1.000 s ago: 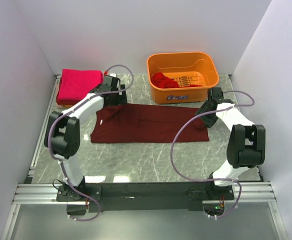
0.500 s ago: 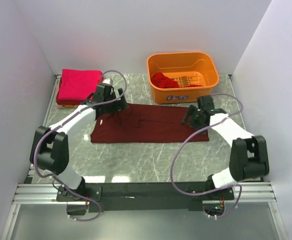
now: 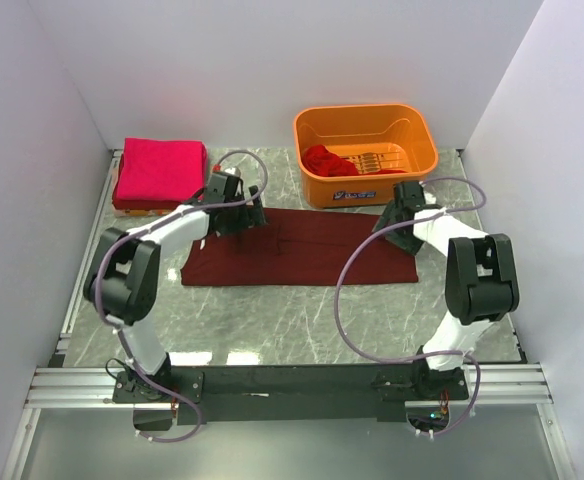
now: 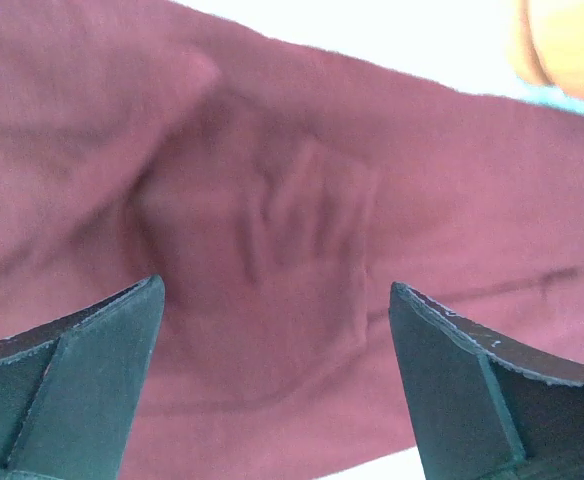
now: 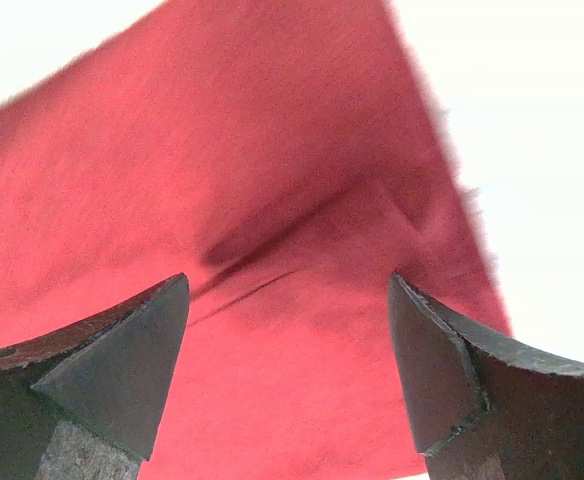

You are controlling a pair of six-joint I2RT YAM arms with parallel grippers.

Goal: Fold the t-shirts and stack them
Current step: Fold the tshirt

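The dark maroon t-shirt (image 3: 297,249) lies flat across the table's middle, folded into a long band. My left gripper (image 3: 249,216) is open just over its far left part, and cloth (image 4: 272,230) fills the left wrist view between the fingers. My right gripper (image 3: 390,222) is open over the shirt's far right corner (image 5: 272,200). A bright pink-red t-shirt (image 3: 158,169) lies folded at the far left. A brighter red t-shirt (image 3: 327,160) is crumpled inside the orange basket (image 3: 365,125).
The orange basket stands at the back, just beyond the maroon shirt's far edge. White walls close in the table on the left, back and right. The marble tabletop (image 3: 302,320) shows in front of the shirt.
Both grippers moved lower over the shirt. The left gripper moved right along the far left part. The right gripper came in to the far right corner.
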